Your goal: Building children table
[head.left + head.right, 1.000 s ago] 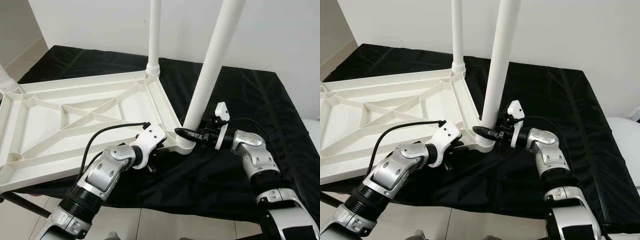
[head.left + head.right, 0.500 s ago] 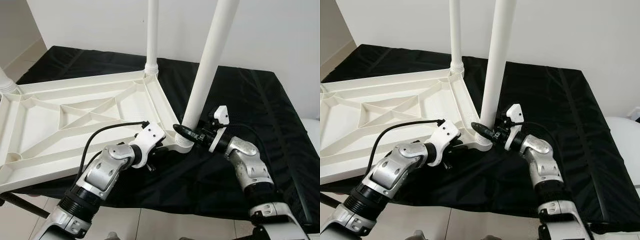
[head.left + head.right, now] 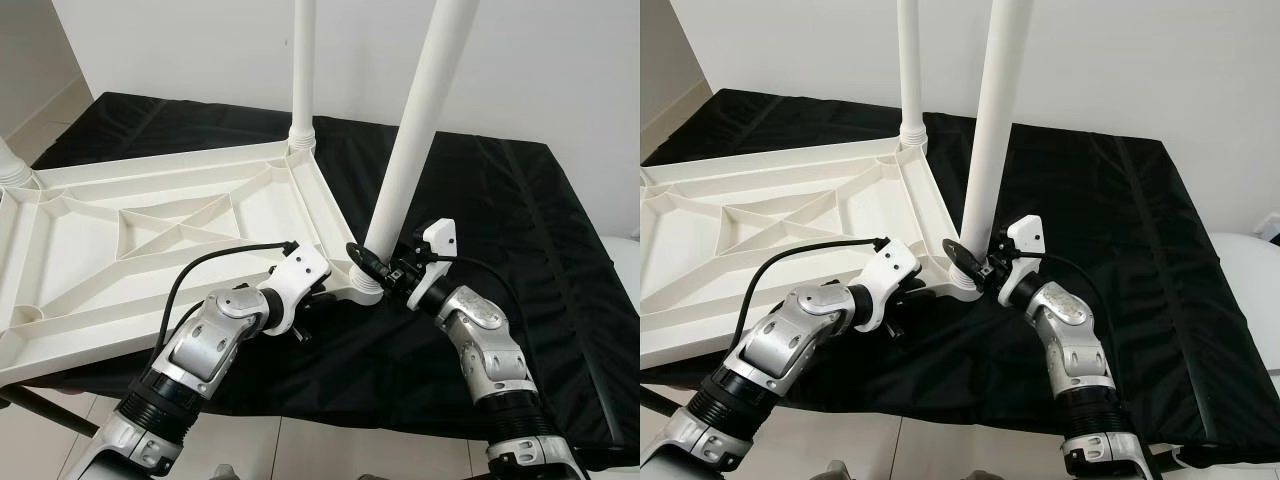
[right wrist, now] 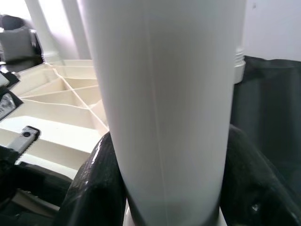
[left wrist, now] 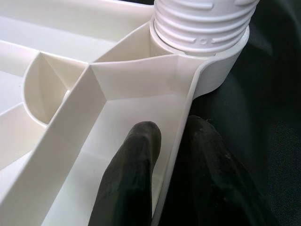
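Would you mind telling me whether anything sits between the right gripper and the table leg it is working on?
Nothing visible does. The right gripper has its fingers on either side of the near leg, just above the corner socket. The left gripper straddles the tabletop rim nearby.

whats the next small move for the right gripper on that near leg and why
Probably keep twisting the leg further into its corner socket. The right gripper is clamped round the leg's base, thread rings show above the socket, and the left gripper pinches the tabletop rim to brace it.
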Robot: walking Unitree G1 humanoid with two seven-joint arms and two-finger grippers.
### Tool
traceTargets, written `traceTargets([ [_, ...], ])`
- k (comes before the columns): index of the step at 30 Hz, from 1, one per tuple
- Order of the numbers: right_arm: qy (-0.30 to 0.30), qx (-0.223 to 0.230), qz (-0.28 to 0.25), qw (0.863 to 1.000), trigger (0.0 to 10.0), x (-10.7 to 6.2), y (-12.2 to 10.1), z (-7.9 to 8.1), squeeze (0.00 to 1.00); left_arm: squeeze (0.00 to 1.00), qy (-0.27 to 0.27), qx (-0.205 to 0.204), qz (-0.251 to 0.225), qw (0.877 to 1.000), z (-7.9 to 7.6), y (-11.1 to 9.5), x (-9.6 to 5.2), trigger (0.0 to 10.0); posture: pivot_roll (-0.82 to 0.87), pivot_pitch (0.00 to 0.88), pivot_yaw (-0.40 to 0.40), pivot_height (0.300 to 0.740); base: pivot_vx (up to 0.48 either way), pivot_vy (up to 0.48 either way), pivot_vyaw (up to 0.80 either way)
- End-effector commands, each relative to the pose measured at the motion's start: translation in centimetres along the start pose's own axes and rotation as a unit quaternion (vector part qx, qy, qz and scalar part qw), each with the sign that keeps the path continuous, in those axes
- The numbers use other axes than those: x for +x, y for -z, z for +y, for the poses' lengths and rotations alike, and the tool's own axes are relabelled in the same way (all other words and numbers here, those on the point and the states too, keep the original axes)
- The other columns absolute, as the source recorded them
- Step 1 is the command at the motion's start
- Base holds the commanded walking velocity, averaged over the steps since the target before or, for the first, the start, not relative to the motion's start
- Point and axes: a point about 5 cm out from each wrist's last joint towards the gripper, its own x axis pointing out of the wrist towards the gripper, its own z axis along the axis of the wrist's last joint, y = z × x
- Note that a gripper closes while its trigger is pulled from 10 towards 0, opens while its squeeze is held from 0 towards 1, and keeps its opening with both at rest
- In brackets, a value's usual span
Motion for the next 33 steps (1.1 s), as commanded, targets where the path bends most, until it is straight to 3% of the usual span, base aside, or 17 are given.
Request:
traceTargets([
  [1, 0.023, 0.01, -0.011, 1.0, 0.0, 0.4, -0.3, 0.8, 0.0, 0.0, 0.021, 0.007, -0.005, 1.0, -0.7, -0.1, 0.3, 10.0, 0.02, 0.0, -0.036, 0.74, 0.0, 0.0, 0.0],
  [15, 0.137, 0.006, -0.002, 0.991, 0.0, 0.5, -0.1, 2.2, 0.0, 0.0, 0.02, 0.005, -0.004, 1.0, -0.7, -0.1, 0.2, 10.0, 0.02, 0.007, -0.038, 0.74, 0.0, 0.0, 0.0],
  [21, 0.216, 0.006, 0.016, 0.976, 0.0, 0.8, 0.2, 3.4, 0.0, 0.0, 0.018, 0.004, -0.003, 1.0, -0.6, -0.1, 0.0, 10.0, 0.03, 0.013, -0.035, 0.74, 0.0, 0.0, 0.0],
  [32, 0.234, 0.005, 0.029, 0.972, 0.0, 0.8, 0.5, 3.9, 0.0, 0.0, 0.018, 0.004, -0.003, 1.0, -0.5, -0.1, 0.0, 10.0, 0.03, 0.019, -0.033, 0.74, 0.0, 0.0, 0.0],
  [33, 0.232, 0.007, 0.028, 0.972, 5.5, 0.9, 0.5, 3.9, 0.0, 0.0, 0.018, 0.004, -0.003, 1.0, -0.5, -0.1, 0.0, 10.0, 0.03, 0.019, -0.032, 0.74, 0.0, 0.0, 0.0],
])
